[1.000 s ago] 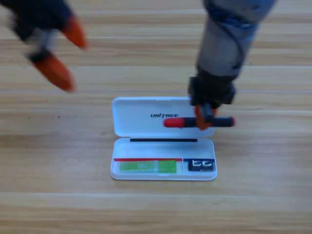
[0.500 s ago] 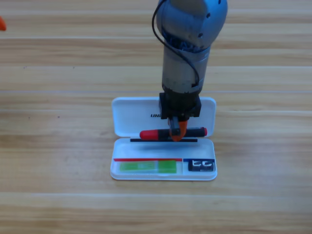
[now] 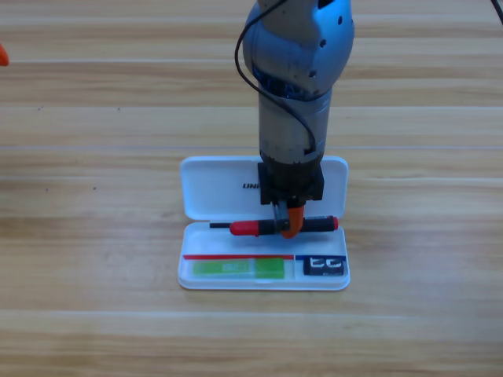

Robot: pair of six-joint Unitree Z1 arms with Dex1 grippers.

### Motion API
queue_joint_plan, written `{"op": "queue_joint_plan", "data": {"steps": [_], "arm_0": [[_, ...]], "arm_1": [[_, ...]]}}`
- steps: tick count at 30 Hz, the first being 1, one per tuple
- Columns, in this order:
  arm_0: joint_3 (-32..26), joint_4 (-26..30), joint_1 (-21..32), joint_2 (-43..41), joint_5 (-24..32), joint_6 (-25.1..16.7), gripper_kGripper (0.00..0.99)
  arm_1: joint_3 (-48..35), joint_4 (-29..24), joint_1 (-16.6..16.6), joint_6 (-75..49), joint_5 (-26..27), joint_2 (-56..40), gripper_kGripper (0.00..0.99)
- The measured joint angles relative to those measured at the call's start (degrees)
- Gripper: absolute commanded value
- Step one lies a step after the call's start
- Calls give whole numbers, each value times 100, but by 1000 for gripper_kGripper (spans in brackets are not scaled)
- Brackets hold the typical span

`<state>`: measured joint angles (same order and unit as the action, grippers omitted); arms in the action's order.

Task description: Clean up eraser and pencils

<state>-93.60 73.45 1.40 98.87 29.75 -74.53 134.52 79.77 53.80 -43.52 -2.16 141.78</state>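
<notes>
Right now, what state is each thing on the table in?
White case: open, lid laid back flat.
Black pencil: held level over the case tray.
Green pencil: lying in the tray.
Eraser: in the tray's right compartment.
Right pincer: shut on the black pencil.
Left pincer: only an orange tip shows, at the left edge.

A robot lab bench: grey arm (image 3: 295, 102) over a bare wooden table (image 3: 94, 314).
</notes>
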Motion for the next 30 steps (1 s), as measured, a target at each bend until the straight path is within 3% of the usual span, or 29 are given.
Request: {"op": "queue_joint_plan", "data": {"steps": [1,2,4,5,12,16,24,30], "arm_0": [[8,0,0,0,0,0,990],[15,0,0,0,0,0,990],[19,-2,0,0,2,0,990],[20,-5,0,0,8,0,990],[61,-12,0,0,12,-44,990],[61,-13,0,1,15,-44,990],[61,-13,3,3,18,-44,990],[61,-13,7,20,22,-45,990]], "arm_1": [[0,3,4,5,0,0,106],[0,3,8,16,0,0,307],[0,3,21,42,0,0,827],[0,3,27,53,0,0,920],[0,23,80,181,61,-14,957],[-102,45,144,212,355,-154,957],[-387,47,304,295,567,-1442,957],[-865,49,315,295,743,-1889,957]]}}
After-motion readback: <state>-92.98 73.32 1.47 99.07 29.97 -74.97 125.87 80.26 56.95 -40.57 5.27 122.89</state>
